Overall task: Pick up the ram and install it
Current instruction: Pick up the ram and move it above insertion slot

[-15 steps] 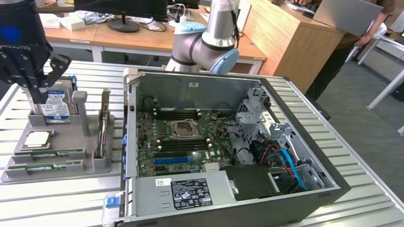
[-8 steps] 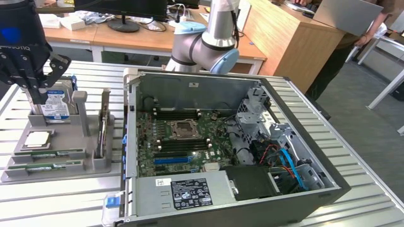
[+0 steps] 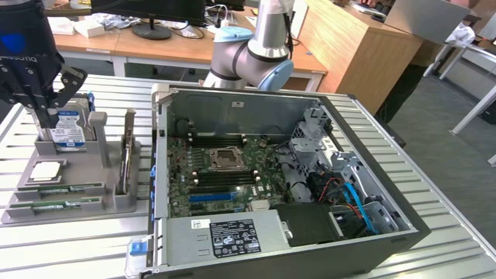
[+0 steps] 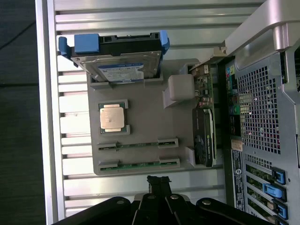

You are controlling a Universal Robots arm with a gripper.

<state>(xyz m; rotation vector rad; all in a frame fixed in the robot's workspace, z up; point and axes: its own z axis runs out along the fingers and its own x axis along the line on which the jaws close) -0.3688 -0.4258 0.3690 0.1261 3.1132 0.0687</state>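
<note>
We see the pincer (image 4: 158, 182) closed, its tips pressed together with nothing between them. It hangs at the upper left of the exterior view, raised above the grey tray (image 3: 116, 200) that sits on the slatted bench (image 3: 69, 244), to the exterior view's left of the open computer case (image 3: 403, 224).

The ram (image 3: 56, 204) is in that tray, at the lower left of the exterior view. It stands on its long edge with its ends held in small clips, at the tray's outer edge. A second stick (image 3: 60, 188) lies parallel just beside it, towards the processor chip (image 3: 45, 170). The hard drive (image 3: 68, 131) stands at the tray's far end, directly under the pincer as the exterior view shows it.

The relation that matters: from the pincer, the ram lies down-frame in the exterior view, past the drive and the chip. Its long axis runs nearly across the frame, from the exterior view's left to right. In the wrist view the closed tips sit nearest the outer stick, just off the tray's edge and roughly opposite the stick's middle. We judge the pincer is well above it, though we cannot read the height for sure.

Both sticks are untouched, so the pick-up is not yet done.
</note>
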